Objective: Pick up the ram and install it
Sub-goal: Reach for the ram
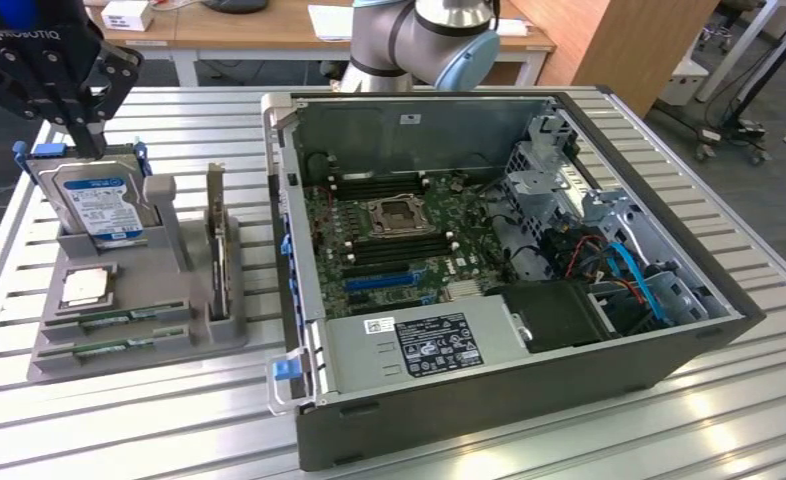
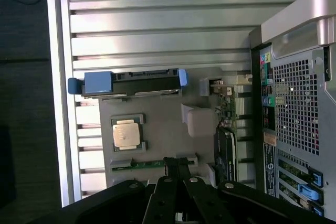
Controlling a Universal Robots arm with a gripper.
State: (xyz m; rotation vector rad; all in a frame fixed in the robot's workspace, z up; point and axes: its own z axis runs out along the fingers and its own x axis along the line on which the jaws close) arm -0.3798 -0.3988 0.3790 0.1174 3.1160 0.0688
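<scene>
- table [image 1: 126, 430]: ribbed aluminium slats, soft sheen
- parts holder [image 1: 126, 366]: smooth matt grey plastic
- hard drive [image 1: 100, 205]: shiny metal, glossy label
- PC case [image 1: 500, 400]: dull grey metal
- ram [image 1: 116, 322]: green circuit board

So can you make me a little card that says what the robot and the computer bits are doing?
end effector: shut, empty, hovering over the gray holder
ram: standing on its long edge in the holder, a second stick beside it, not picked up
hard drive: standing in the holder
expansion card: standing in the holder
computer case: open, on the exterior view's right of the holder
</scene>
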